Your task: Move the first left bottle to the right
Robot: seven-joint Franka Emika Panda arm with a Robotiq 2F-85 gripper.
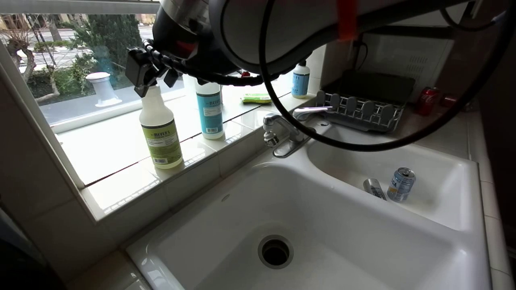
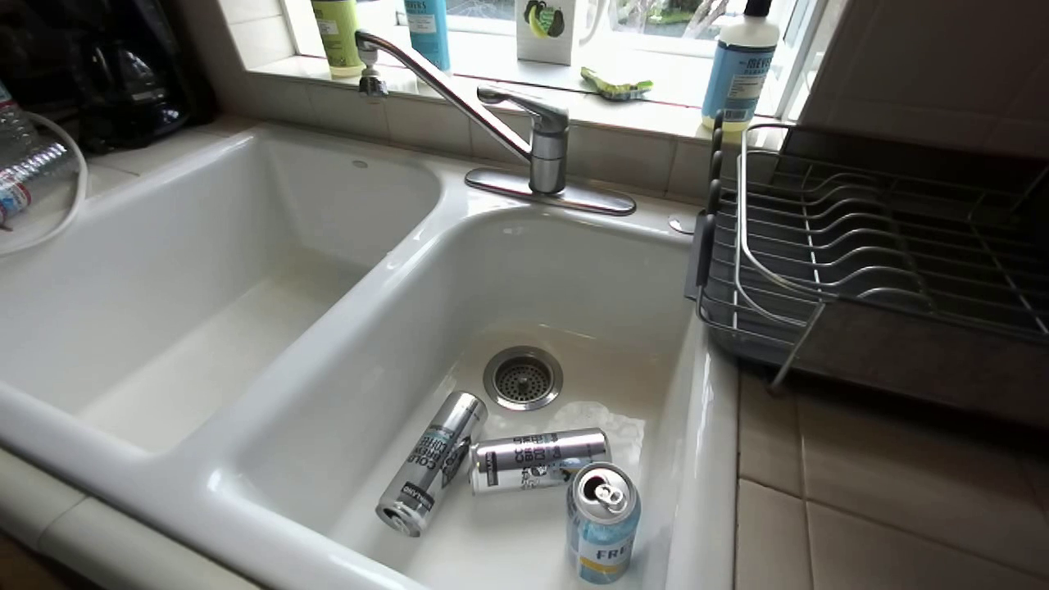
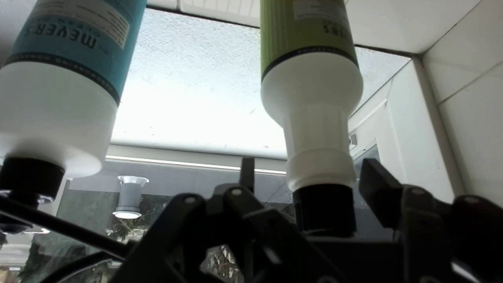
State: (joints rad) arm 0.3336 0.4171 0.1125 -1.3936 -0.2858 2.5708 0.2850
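Wrist view, upside down: gripper (image 3: pixel 309 177) spread, fingers (image 3: pixel 380 192) either side of the black cap (image 3: pixel 324 210) on the green-labelled bottle (image 3: pixel 314 94), wide gap on one side, slim one on the other, no pinch. That's the task item; stands upright on the windowsill (image 1: pixel 125 183), leftmost of the bottles. Blue-labelled bottle (image 1: pixel 210 117) upright near it, apart, same sill. Robot arm (image 1: pixel 294 32) crosses the top of an exterior view, black cable (image 1: pixel 363 147) looping down in front of the scene. Further along the sill in both exterior views: green packet (image 2: pixel 615 84) lying down, then pump bottle (image 2: pixel 737 78), pale blue label, upright. Chrome faucet (image 2: pixel 547 156) at the back of the double sink (image 2: pixel 307 336); its spout hides part of the sill edge in an exterior view. One basin holds two silver cans (image 2: pixel 434 463) lying on their sides plus a blue can (image 2: pixel 604 524) standing. Dish rack (image 2: pixel 918 344) just beside that basin. Red can (image 1: pixel 427 100) upright near the rack.
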